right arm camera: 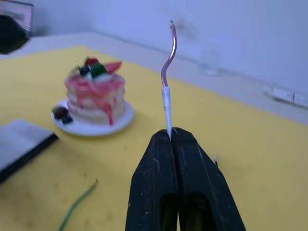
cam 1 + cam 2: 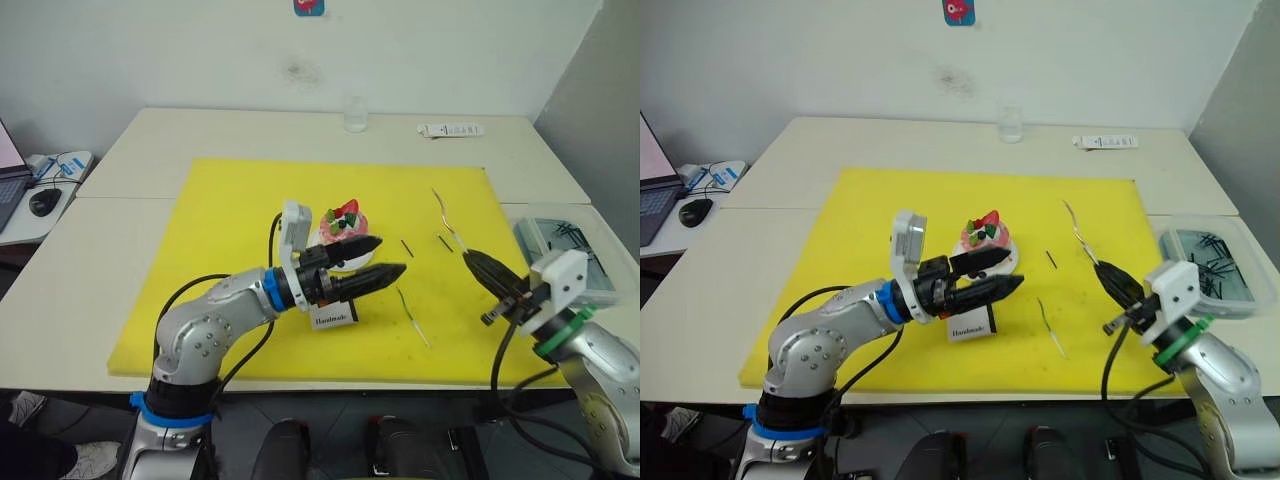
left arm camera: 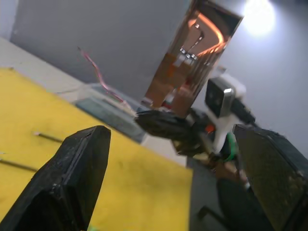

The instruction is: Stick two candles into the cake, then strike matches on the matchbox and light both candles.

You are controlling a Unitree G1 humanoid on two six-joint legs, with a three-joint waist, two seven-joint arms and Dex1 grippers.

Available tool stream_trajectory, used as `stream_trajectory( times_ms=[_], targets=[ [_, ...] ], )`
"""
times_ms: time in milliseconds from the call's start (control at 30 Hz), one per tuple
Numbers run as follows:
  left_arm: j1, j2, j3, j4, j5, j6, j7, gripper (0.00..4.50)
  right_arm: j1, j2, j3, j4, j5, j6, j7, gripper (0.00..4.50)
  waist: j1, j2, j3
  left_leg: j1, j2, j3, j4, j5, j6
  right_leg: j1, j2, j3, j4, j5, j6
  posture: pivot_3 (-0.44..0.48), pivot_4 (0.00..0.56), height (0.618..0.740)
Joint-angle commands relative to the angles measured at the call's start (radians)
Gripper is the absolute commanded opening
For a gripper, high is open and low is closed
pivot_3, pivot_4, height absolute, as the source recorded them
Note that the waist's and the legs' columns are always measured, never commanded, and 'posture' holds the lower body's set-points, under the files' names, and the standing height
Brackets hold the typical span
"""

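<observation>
The pink cake (image 2: 343, 228) sits on its white plate near the middle of the yellow mat (image 2: 240, 220). My left gripper (image 2: 392, 255) hovers open just right of the cake, above the white matchbox (image 2: 335, 317), holding nothing. My right gripper (image 2: 470, 257) is shut on the base of one wavy candle (image 2: 448, 218), which points up and away toward the cake (image 1: 96, 94). A second candle (image 2: 412, 317) lies on the mat right of the matchbox. Two short dark matches (image 2: 407, 248) (image 2: 443, 241) lie between the cake and my right gripper.
A clear container (image 2: 560, 245) with dark sticks stands off the mat's right edge, close to my right arm. A glass (image 2: 356, 113) and a white remote (image 2: 450, 130) are at the table's back. A laptop and a mouse (image 2: 45, 203) sit far left.
</observation>
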Motion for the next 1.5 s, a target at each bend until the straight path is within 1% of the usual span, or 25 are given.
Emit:
stream_trajectory(
  times_ms=[33,133,367,667,800,1000,1067,1133,1333,1367,1500],
  targets=[
    [-0.051,-0.07,0.043,0.051,-0.076,0.012,0.104,3.92,-0.083,-0.009,0.033,-0.021,-0.011,-0.029,0.007,0.0,0.0,0.0,0.0,-0.001,0.0,0.0,0.0,0.0,0.0,0.0,0.0,0.0,0.0,0.001,0.003,0.0,0.15,0.74],
    [-0.081,-0.114,0.03,0.097,-0.041,-0.002,0.149,3.03,-0.139,-0.01,0.068,-0.022,-0.031,-0.037,0.008,0.0,0.001,-0.001,0.0,-0.002,-0.001,0.001,0.0,0.0,0.0,0.0,0.0,0.001,-0.002,0.001,0.005,0.0,0.15,0.74],
    [-0.098,-0.197,0.006,0.133,-0.01,-0.043,0.168,3.03,-0.201,-0.019,0.111,-0.06,-0.042,-0.017,0.008,0.0,0.001,-0.001,0.0,-0.002,-0.001,0.001,-0.001,0.0,0.0,-0.001,0.001,0.001,0.0,0.0,0.005,0.0,0.15,0.74],
    [-0.125,-0.285,-0.001,0.187,0.044,-0.122,0.163,3.03,-0.217,-0.034,0.115,-0.073,-0.027,0.003,0.014,0.0,0.001,-0.001,0.0,-0.002,-0.001,0.001,0.0,0.0,0.0,-0.001,0.003,0.001,0.0,0.001,0.004,0.0,0.15,0.74],
    [-0.129,-0.302,-0.001,0.186,0.042,-0.133,0.159,3.03,-0.214,-0.038,0.113,-0.074,-0.023,0.006,0.014,0.0,0.001,-0.001,0.0,-0.002,-0.001,0.001,0.0,0.0,0.0,-0.001,0.004,0.001,-0.001,0.001,0.004,0.0,0.15,0.74],
    [-0.118,-0.304,-0.005,0.177,0.046,-0.134,0.15,3.03,-0.198,-0.037,0.107,-0.071,-0.019,-0.003,0.018,0.0,0.001,-0.001,0.0,-0.002,-0.001,0.001,0.0,0.0,0.0,-0.001,0.005,0.001,-0.001,0.001,0.004,0.0,0.15,0.74],
    [-0.115,-0.305,-0.007,0.173,0.047,-0.135,0.146,2.68,-0.194,-0.035,0.109,-0.069,-0.021,-0.008,0.02,0.0,0.001,-0.001,0.0,-0.002,-0.001,0.001,0.0,0.0,0.0,-0.001,0.005,0.001,0.0,0.001,0.003,0.0,0.15,0.74],
    [-0.115,-0.309,-0.006,0.174,0.047,-0.138,0.146,2.18,-0.19,-0.035,0.109,-0.065,-0.021,-0.014,0.024,0.0,0.001,-0.001,0.0,-0.002,-0.001,0.001,0.0,0.0,0.0,-0.001,0.005,0.001,-0.001,0.001,0.003,0.0,0.15,0.74],
    [-0.113,-0.308,-0.01,0.176,0.056,-0.14,0.135,0.22,-0.181,-0.033,0.108,-0.061,-0.023,-0.026,0.033,0.0,0.001,-0.001,0.0,-0.002,-0.001,0.001,0.0,0.0,0.0,-0.001,0.005,0.001,-0.001,0.001,0.003,0.0,0.15,0.74],
    [-0.112,-0.308,-0.01,0.176,0.057,-0.141,0.134,0.03,-0.18,-0.033,0.107,-0.06,-0.023,-0.027,0.034,0.0,0.001,-0.001,0.0,-0.002,-0.001,0.001,0.0,0.0,0.0,-0.001,0.005,0.001,-0.001,0.001,0.003,0.0,0.15,0.74],
    [-0.113,-0.309,-0.014,0.181,0.06,-0.147,0.134,0.03,-0.182,-0.035,0.11,-0.059,-0.021,-0.021,0.037,0.0,0.001,-0.001,0.0,-0.002,-0.001,0.001,0.0,0.0,0.0,-0.001,0.005,0.001,-0.001,0.001,0.003,0.0,0.15,0.74]
  ],
)
